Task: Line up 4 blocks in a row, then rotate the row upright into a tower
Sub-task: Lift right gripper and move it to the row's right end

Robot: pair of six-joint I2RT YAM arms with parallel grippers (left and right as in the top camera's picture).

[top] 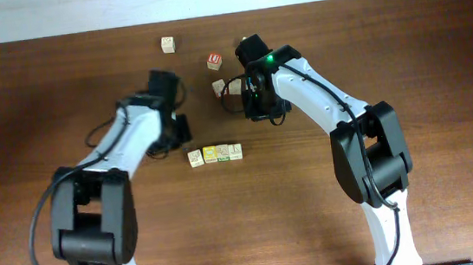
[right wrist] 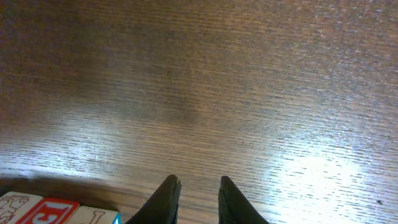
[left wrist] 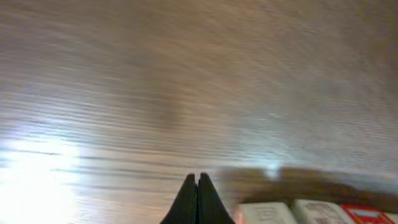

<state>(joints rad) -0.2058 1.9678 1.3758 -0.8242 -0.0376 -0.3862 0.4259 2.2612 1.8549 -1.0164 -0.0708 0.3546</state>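
Overhead, the left arm reaches in from the lower left across the brown wooden table [top: 438, 61]. The left gripper [top: 181, 136] hangs just up and left of the row of blocks [top: 215, 154], four small pale cubes lying side by side near the middle of the table. The second block from the left shows a yellow-green top. In the left wrist view its fingers [left wrist: 188, 198] are pressed together to a single point with nothing between them. The tips sit over bare wood, and the nearest blocks show blurred along the bottom edge to their right, apart from the tips.

Farther back on the table stand at least four loose cubes. A pale cube [top: 167, 44] sits well behind the row, and a red-faced cube [top: 214, 61] lies to its right. Two more pale cubes are nearer the row, just beside the right gripper [top: 260, 102] on that gripper's left. Whether they touch the gripper cannot be told from above.

The right arm comes in from the lower right and bends back toward the table's middle. In the right wrist view its fingers [right wrist: 169, 194] stand parted by a narrow gap — nothing is held, and only wood grain shows between them. A few printed cube faces, one marked in red, show at that view's lower-left corner — which cubes they are cannot be told.
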